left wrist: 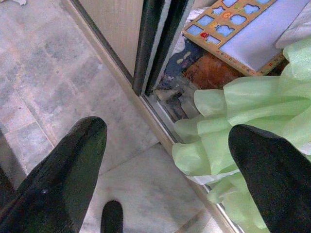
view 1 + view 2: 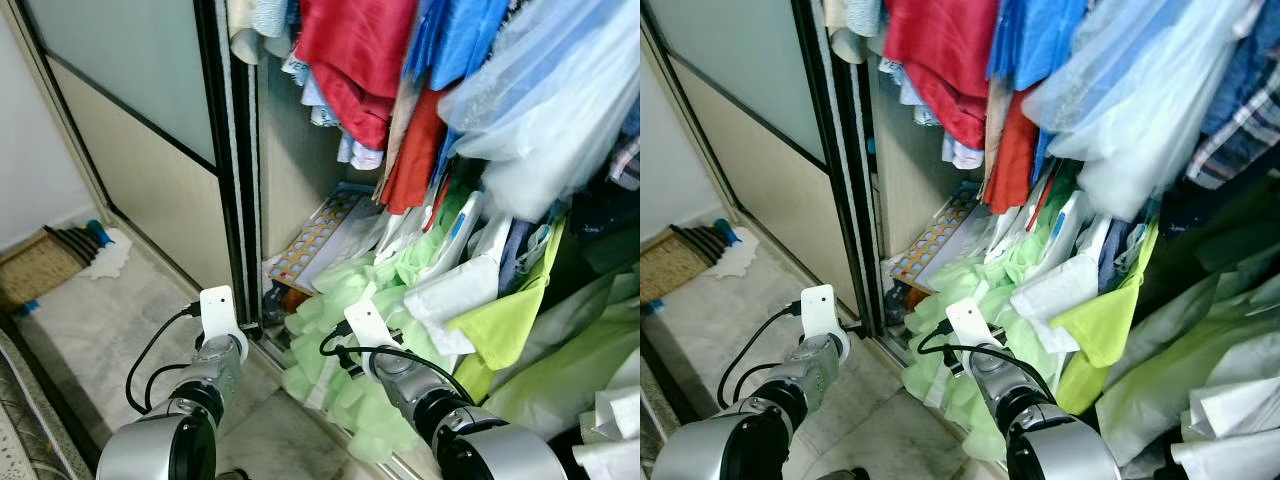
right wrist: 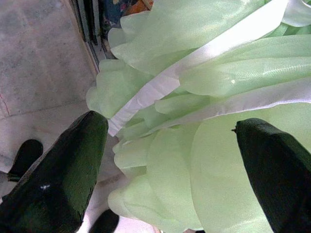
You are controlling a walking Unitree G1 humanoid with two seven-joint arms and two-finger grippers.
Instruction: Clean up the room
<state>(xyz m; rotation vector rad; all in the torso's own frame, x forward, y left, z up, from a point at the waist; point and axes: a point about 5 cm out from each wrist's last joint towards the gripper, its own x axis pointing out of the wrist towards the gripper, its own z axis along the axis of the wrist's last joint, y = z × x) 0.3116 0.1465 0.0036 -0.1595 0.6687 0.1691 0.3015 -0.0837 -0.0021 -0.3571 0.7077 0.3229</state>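
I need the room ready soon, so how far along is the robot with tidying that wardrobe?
Early on. Done: nothing obvious; the wardrobe door stands open. In hand: the right gripper hangs open over the green frilly garment spilling across the door track; the left gripper is open beside it, holding nothing. Left: push that garment and the pile behind it back inside.

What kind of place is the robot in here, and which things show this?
Probably a bedroom, in front of an open wardrobe. Clothes hang crowded inside beside a sliding door, a light green ruffled garment spills over the track onto the tiled floor, and both open grippers reach toward it.
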